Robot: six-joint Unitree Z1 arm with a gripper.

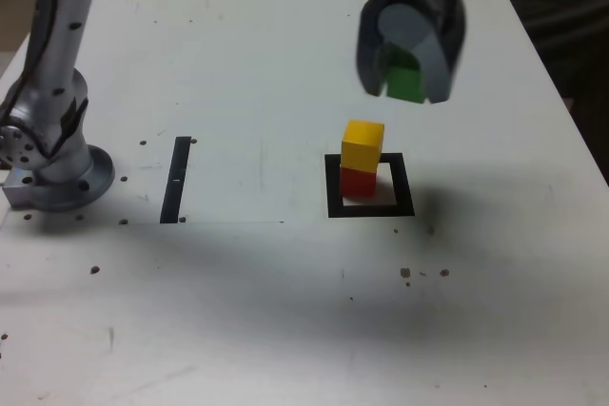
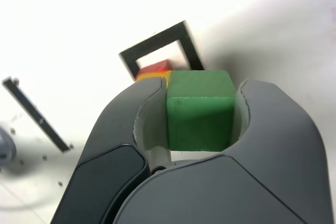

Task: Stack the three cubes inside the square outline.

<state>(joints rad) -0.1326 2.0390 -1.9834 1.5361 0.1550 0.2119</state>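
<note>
Green matte cube [image 2: 200, 109] is clamped between the grey gripper [image 1: 411, 92] jaws, closed snug on two opposite faces, carried clear above the white tabletop [image 1: 238, 311]. Yellow matte cube [image 1: 363, 145] sits on the red matte cube [image 1: 358, 183], both inside the thick black square outline [image 1: 333, 187], toward its edge on the exterior view's left. Key relation: the stack lies below the gripper and offset toward the exterior view's left, so my read is shift over, then descend. Red cube mostly hidden in the wrist view; only slivers of red and yellow show past the jaw. True height gap over the stack is hard to judge. Narrow black strip [image 1: 176, 180] lies well apart.
</note>
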